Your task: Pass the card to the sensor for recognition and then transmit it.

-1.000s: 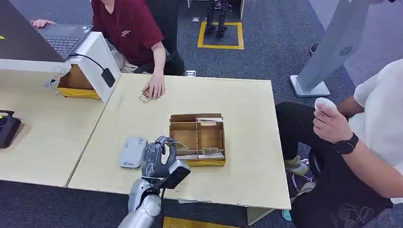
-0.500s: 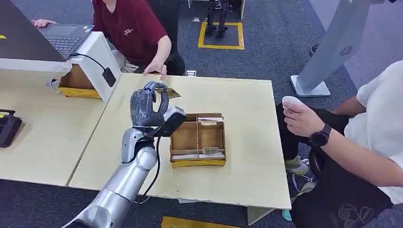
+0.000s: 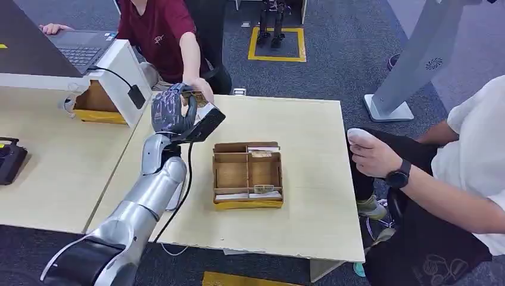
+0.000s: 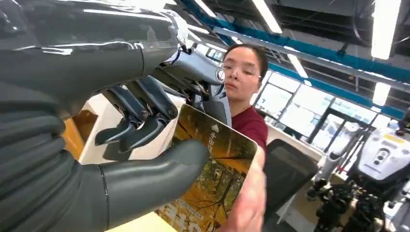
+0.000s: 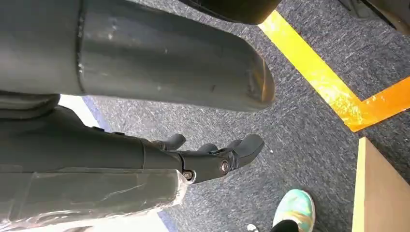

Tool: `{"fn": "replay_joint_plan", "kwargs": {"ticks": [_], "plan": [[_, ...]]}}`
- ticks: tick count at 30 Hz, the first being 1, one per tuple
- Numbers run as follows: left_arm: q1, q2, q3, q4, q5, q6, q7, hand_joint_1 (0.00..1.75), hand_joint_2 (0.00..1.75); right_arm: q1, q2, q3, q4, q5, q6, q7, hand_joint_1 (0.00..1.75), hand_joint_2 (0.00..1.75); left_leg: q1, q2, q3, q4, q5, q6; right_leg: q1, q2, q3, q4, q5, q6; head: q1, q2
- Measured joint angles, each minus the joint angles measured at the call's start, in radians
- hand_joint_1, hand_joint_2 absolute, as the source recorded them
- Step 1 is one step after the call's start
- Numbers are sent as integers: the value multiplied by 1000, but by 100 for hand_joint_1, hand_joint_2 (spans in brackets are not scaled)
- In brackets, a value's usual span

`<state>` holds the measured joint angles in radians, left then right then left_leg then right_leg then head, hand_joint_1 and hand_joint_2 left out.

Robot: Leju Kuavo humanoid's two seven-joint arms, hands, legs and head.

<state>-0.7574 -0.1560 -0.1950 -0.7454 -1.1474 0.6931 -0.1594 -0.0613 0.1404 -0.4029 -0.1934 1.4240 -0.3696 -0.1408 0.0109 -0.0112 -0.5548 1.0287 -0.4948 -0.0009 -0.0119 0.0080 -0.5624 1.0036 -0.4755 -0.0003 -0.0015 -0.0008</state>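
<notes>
My left hand (image 3: 170,110) is raised over the table's far edge and pinches a card (image 3: 199,98) between thumb and fingers. Close up, the card (image 4: 212,179) shows a yellow autumn-tree picture, and my left hand (image 4: 121,159) grips it by one side. A person in a red shirt reaches in, and that person's hand (image 3: 202,89) touches the card's free edge (image 4: 246,203). A sliver of the grey-white sensor (image 3: 178,192) lies on the table, mostly hidden behind my forearm. My right hand (image 5: 212,157) hangs over the carpet with loosely bent fingers and nothing in it.
A divided cardboard tray (image 3: 217,179) with cards sits mid-table. A second person sits at the right, one hand (image 3: 372,155) near the table edge. A laptop (image 3: 77,50) and a cardboard box (image 3: 98,104) stand at the back left, a black device (image 3: 9,161) at the far left.
My left hand rose from beside the sensor and carried the card across to the table's far edge. The red-shirted person's hand left the table and now touches the card.
</notes>
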Motion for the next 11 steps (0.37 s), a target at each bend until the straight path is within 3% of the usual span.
{"fn": "replay_joint_plan", "kwargs": {"ticks": [10, 11], "plan": [[-9, 12, 55, 49, -29, 0, 0, 175, 175, -1, 0, 3, 0, 0, 0, 0, 0, 0, 0, 0, 0, 0, 0, 0, 0, 0, 0, 0, 0, 0, 0, 0], [-9, 12, 59, 52, -31, 0, 0, 101, 175, -1, 0, 3, 0, 0, 0, 0, 0, 0, 0, 0, 0, 0, 0, 0, 0, 0, 0, 0, 0, 0, 0, 0]]}}
